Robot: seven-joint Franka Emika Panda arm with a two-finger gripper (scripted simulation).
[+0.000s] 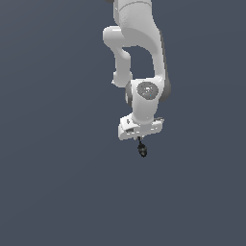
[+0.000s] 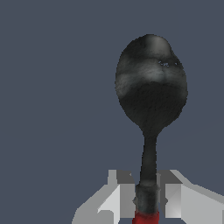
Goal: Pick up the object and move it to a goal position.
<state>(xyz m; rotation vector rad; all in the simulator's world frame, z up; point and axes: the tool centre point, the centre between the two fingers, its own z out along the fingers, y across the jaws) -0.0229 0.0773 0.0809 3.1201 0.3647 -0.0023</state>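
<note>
So the gripper (image 1: 140, 139) is clamped on the object (image 1: 142, 149), which hangs straight down out of it w/ the black bulb lowest. Long axis runs pretty much in line w/ the fingers, top to bottom in the exterior view. In the wrist view the fingers (image 2: 124, 199) sit tight on both sides of the shaft, and the black tip (image 2: 151, 85) pokes way out past them. That's the thing the carry depends on imo: it sticks out beyond the hand, so the bulb gets anywhere first.

Hard to see: only a sliver of red shaft (image 2: 145, 217) shows, cut off at the frame edge. No goal marker anywhere I can spot, and no visible surface, just flat gray bg, so can't tell height.
</note>
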